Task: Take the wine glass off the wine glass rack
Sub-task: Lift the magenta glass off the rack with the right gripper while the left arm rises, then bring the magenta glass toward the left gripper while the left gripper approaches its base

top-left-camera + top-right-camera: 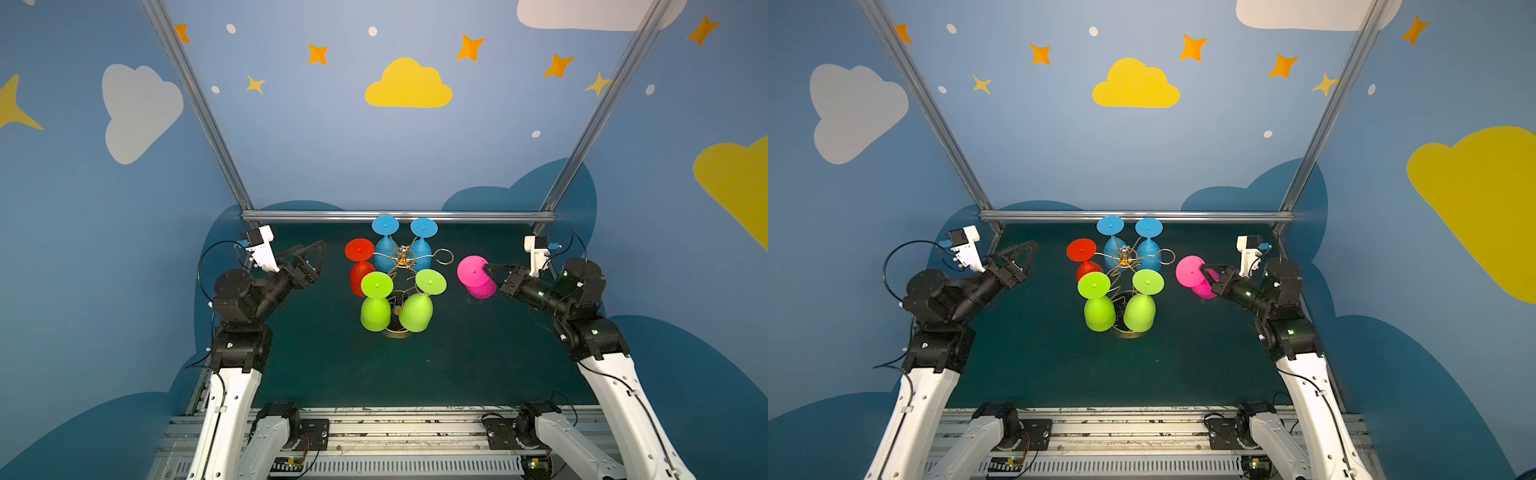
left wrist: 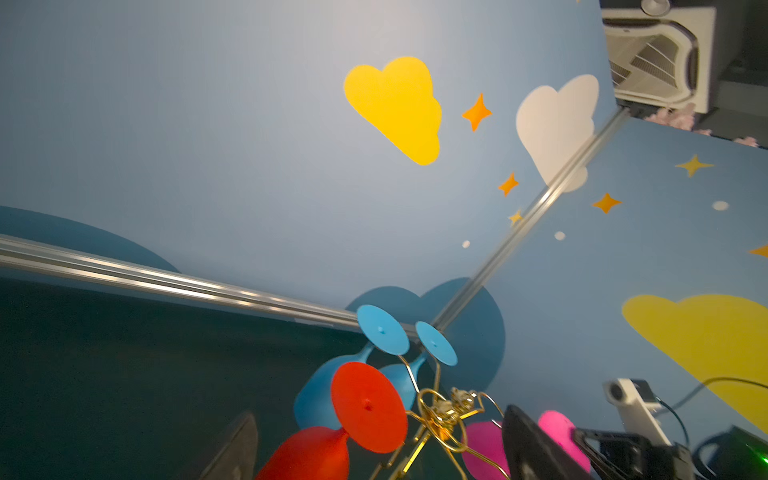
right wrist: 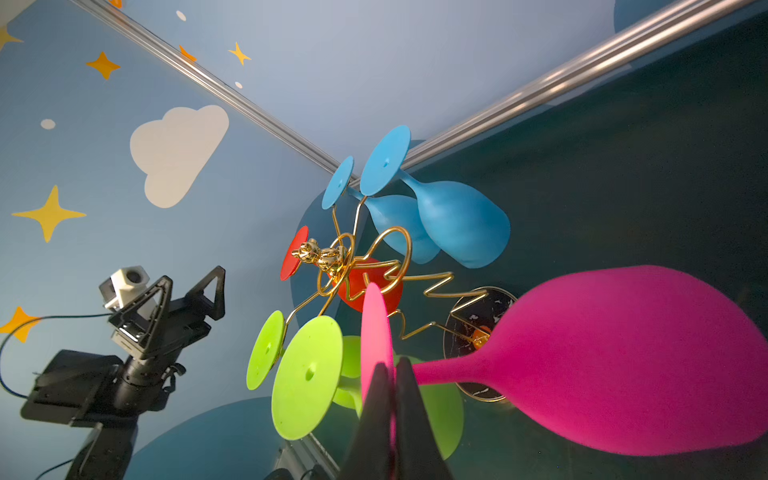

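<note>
One thin pinch: holds the pink wine glass by its foot's edge in the closed right pincer, bowl hanging below the tips, just off the wine glass rack ahead. Could slip or swing (heavy bowl, narrow hold) into the green glass beside the tips; left pincer spread wide, empty, beyond the rack.

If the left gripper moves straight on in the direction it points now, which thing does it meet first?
Most likely the red wine glass hanging upside down on the gold wire rack: the open left gripper points toward it. Height is unclear, so I cannot tell whether it would meet the foot or the bowl.
</note>
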{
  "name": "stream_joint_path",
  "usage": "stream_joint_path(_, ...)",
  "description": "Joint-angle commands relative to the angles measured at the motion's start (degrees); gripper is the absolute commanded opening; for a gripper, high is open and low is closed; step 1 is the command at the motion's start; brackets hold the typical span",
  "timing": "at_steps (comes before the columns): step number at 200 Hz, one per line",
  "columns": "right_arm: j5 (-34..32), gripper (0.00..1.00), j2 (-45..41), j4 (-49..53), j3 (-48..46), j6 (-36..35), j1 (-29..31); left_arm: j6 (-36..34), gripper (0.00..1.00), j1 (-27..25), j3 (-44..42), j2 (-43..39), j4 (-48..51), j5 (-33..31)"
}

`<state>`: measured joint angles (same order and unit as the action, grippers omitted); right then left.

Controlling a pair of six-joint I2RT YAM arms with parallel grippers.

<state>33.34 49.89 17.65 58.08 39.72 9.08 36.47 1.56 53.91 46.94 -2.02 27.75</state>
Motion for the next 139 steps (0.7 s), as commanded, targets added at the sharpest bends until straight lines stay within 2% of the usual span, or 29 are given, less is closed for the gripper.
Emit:
stream_joint_path(1,-0.51,0.00,-0.07,0.36,4.20,-4.40,-0.29,1.16,0.88,-0.64,3.86,2.89,-1.78,12.59)
stream_joint_path(31,0.93,0.00,0.88,0.27,7.74,-7.08,-0.29,0.72,0.86,-5.07,8.97,7.43,-1.88,17.78)
stream_joint_path(62,2.52,0.00,1.16,0.30,11.43,-9.71,-0.12,-4.22,0.83,-13.35,14.92,11.91,1.83,18.12)
stream_joint_path(81,4.55,0.00,1.87,-0.48,13.63,-10.44,0.19,-4.64,0.80,-17.61,17.52,15.14,1.05,18.97)
stream_joint_path(102,8.13,0.00,2.87,-1.15,16.22,-11.89,1.01,-3.28,0.74,-20.91,20.76,19.07,-1.21,20.26)
stream_joint_path(139,12.92,0.00,4.62,-3.66,20.12,-13.04,3.56,-4.92,0.71,-26.00,26.47,25.46,-1.68,21.55)
